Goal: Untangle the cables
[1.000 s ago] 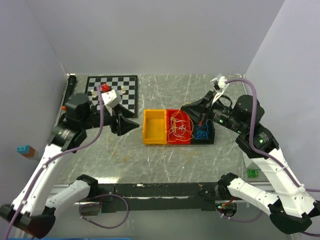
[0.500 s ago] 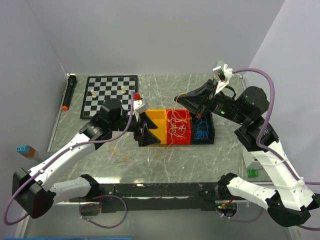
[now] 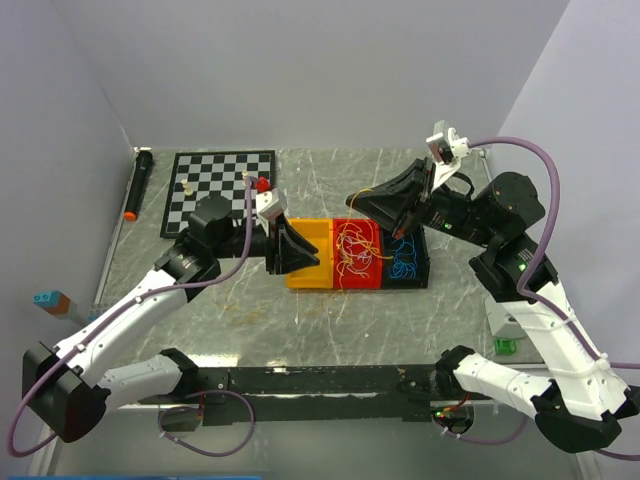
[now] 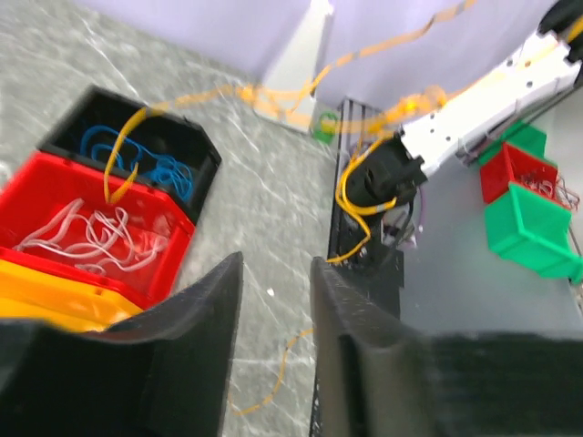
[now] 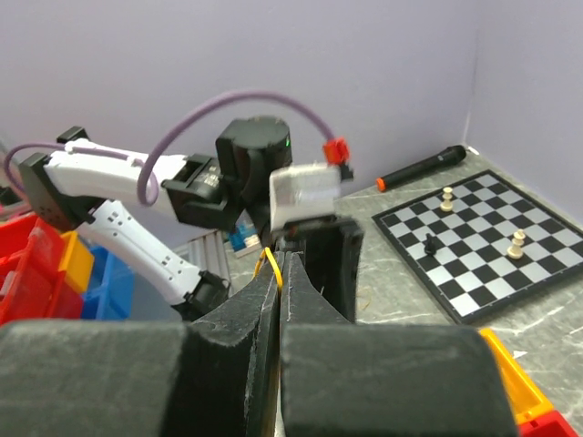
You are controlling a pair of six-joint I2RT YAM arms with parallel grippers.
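Three joined bins sit mid-table: yellow (image 3: 310, 262), red (image 3: 372, 278) and black (image 3: 420, 262). The red bin holds thin white cables (image 3: 355, 255); the black one holds blue cables (image 3: 405, 264). My right gripper (image 3: 357, 201) is raised above the red bin and shut on a yellow cable (image 5: 270, 261); that strand (image 4: 219, 94) hangs above the bins. My left gripper (image 3: 298, 252) is open and empty over the yellow bin. In the left wrist view its fingers (image 4: 275, 264) frame bare table, with the white cables (image 4: 91, 241) to the left. A loose yellow strand (image 4: 273, 387) lies on the table.
A chessboard (image 3: 222, 185) with a few pieces lies at the back left, a black marker (image 3: 130, 185) beside it. Small green (image 4: 533, 228) and red (image 4: 515, 173) bins stand beyond the table's near edge. A green block (image 3: 505, 347) sits at the right edge.
My left gripper has swung from near the chessboard to the yellow bin. My right gripper has risen from the bins with the yellow cable in it.
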